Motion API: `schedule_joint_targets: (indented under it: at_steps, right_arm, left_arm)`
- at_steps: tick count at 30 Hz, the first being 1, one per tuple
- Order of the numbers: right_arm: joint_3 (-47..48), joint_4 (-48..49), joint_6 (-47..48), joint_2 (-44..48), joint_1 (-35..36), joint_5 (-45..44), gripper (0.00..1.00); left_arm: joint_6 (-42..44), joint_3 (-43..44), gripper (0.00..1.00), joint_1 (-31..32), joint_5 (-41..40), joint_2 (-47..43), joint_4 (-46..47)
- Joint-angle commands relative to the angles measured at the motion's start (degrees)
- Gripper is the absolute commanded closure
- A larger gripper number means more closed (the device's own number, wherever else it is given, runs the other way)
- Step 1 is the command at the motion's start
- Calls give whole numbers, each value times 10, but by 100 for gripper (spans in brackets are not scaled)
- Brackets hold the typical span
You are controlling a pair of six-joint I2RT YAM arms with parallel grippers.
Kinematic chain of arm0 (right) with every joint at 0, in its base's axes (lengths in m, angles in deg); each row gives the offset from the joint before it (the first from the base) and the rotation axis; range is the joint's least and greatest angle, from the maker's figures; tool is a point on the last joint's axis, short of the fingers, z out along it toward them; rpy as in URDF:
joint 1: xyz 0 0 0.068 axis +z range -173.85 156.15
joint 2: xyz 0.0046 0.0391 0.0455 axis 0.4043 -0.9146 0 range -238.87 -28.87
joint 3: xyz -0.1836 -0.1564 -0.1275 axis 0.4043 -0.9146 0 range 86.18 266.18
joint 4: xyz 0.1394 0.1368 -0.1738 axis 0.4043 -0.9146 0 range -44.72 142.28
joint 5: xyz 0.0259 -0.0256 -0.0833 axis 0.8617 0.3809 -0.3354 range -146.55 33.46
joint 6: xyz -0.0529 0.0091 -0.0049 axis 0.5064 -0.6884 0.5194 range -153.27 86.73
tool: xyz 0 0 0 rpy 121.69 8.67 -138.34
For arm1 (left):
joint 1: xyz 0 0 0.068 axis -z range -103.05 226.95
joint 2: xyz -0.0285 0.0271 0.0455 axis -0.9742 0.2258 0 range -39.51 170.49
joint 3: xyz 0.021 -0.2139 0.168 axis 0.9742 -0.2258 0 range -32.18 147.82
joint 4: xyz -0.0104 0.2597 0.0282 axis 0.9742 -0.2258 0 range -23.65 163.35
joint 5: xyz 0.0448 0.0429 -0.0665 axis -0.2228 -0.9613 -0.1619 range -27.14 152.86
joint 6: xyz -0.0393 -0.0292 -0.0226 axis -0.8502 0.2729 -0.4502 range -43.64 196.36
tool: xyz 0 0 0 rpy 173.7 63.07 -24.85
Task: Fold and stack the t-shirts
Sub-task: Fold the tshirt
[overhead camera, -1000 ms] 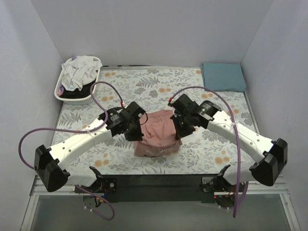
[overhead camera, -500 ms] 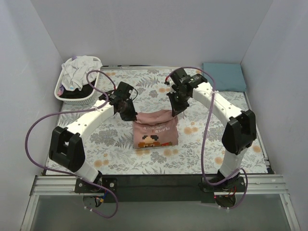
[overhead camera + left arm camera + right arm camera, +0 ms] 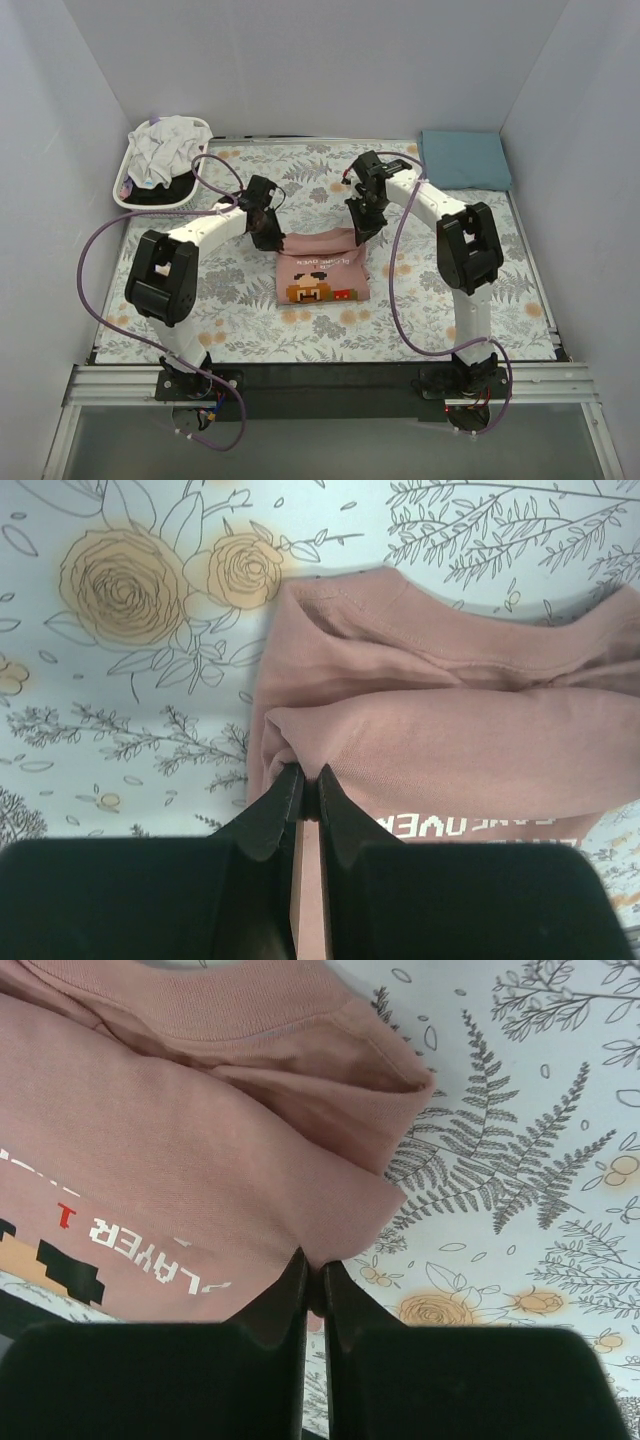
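A dusty-pink t-shirt (image 3: 322, 272) lies folded in the middle of the floral cloth, cartoon print facing up. My left gripper (image 3: 270, 240) is at its far left corner, shut on a fold of the pink t-shirt (image 3: 420, 750). Over at the far right corner, my right gripper (image 3: 360, 232) pinches the pink t-shirt (image 3: 190, 1170) edge, jaws shut on the cloth. A folded teal-blue t-shirt (image 3: 464, 158) rests at the back right. More t-shirts, white and dark (image 3: 166, 148), are heaped in the basket.
A white slatted basket (image 3: 144, 204) stands at the back left corner. The grey-and-orange floral cloth (image 3: 450, 300) covers the table. White walls close in left, right and behind. Purple cables loop from both arms.
Both arms have carried the shirt's near edge away from the bases and over, folding it. The cartoon print now faces up. The grippers now sit at the shirt's far corners.
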State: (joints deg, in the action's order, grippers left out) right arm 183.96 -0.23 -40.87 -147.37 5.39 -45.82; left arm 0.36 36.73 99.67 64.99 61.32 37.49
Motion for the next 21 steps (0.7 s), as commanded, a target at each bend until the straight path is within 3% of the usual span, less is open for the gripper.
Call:
schedule_joint_targets:
  at_steps: [1,3,4,7,10,14,16,21]
  right_arm:
    - [10,29,-3,12,-8,-3,89]
    - [-6,44,-11,40,-8,-24,83]
    - [-25,51,-15,54,-8,-45,74]
    - [-85,90,-36,126,-8,-93,67]
    - [-165,153,-43,208,-8,-94,62]
    - [-280,281,-37,300,-8,45,60]
    - [-309,346,-51,308,-9,146,60]
    - [-352,462,-72,273,-7,260,59]
  left_arm:
    - [16,-7,97,-6,-14,1,41]
    - [18,-14,87,-6,-13,-18,49]
    - [20,-19,83,-6,-14,-27,51]
    - [20,-41,65,-5,-14,-82,62]
    - [18,-87,54,2,-13,-159,91]
    - [15,-153,56,23,27,-242,146]
    - [10,-180,64,31,66,-260,184]
    - [-5,-214,80,40,111,-225,247]
